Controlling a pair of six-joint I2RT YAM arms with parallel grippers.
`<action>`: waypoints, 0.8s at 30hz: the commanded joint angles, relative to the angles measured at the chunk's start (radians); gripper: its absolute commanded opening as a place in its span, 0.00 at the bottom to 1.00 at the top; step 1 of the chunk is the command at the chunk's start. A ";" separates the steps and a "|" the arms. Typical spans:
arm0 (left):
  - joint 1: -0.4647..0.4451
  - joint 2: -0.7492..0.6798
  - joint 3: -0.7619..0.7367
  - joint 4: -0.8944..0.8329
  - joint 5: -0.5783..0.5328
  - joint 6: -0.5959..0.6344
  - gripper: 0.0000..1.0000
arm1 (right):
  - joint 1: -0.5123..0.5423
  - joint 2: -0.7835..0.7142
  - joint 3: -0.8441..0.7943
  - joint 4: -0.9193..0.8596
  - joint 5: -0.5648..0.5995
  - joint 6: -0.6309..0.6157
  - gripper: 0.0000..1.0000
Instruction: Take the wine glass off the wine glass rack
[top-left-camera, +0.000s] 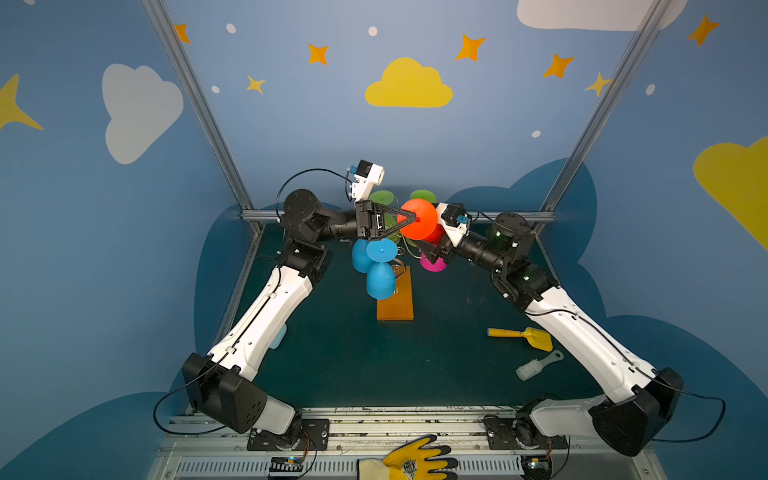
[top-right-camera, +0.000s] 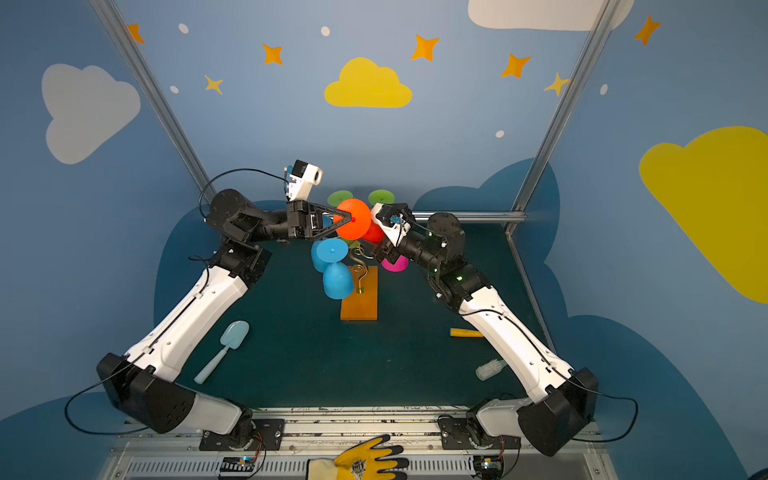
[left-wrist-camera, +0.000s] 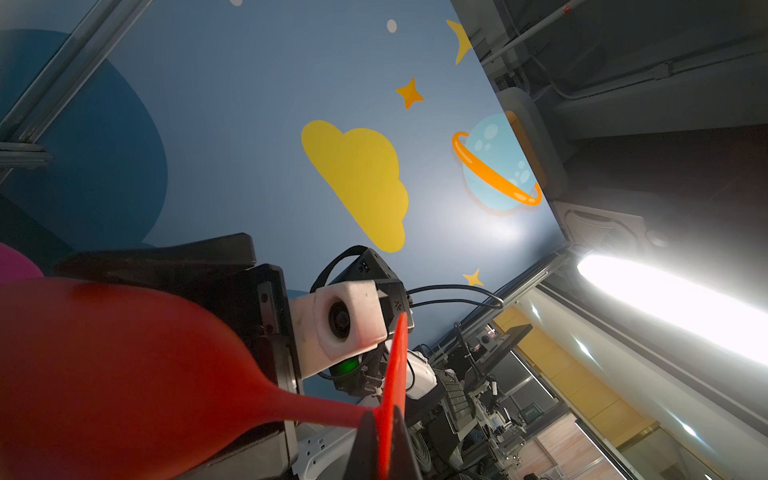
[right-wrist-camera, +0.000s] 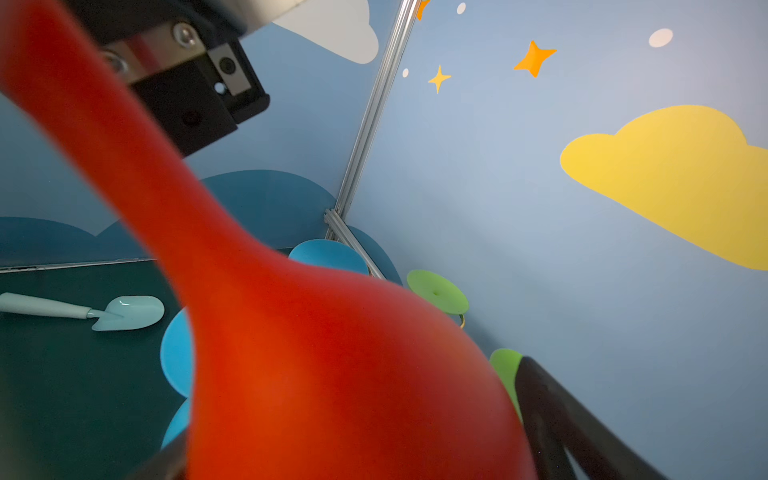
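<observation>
both arms reach forward and inward, meeting above the wine glass rack (top-left-camera: 395, 305) at mid-table. the left gripper (top-left-camera: 414, 217) points sideways toward the right arm, pinched tight on the foot of the orange-red wine glass (top-left-camera: 422, 226). the right gripper (top-left-camera: 433, 246) angles up from below, its jaws spread wide on either side of the bowl.

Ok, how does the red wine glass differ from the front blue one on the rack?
The red wine glass is orange-red, the front blue wine glass sky blue. The left gripper pinches the red glass's foot; no gripper touches the blue one. The red glass is near the wine glass rack's top; the blue hangs lower, over its base. Both are foot up, bowl down.
</observation>
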 joint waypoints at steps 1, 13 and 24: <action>0.003 -0.035 0.008 0.043 0.011 0.009 0.03 | -0.003 -0.005 0.014 0.035 0.014 0.033 0.89; 0.037 -0.041 -0.020 -0.011 -0.029 0.059 0.22 | 0.005 -0.045 0.016 -0.052 0.062 0.114 0.66; 0.062 -0.182 -0.087 -0.380 -0.337 0.644 0.69 | 0.034 -0.169 0.122 -0.459 0.205 0.230 0.54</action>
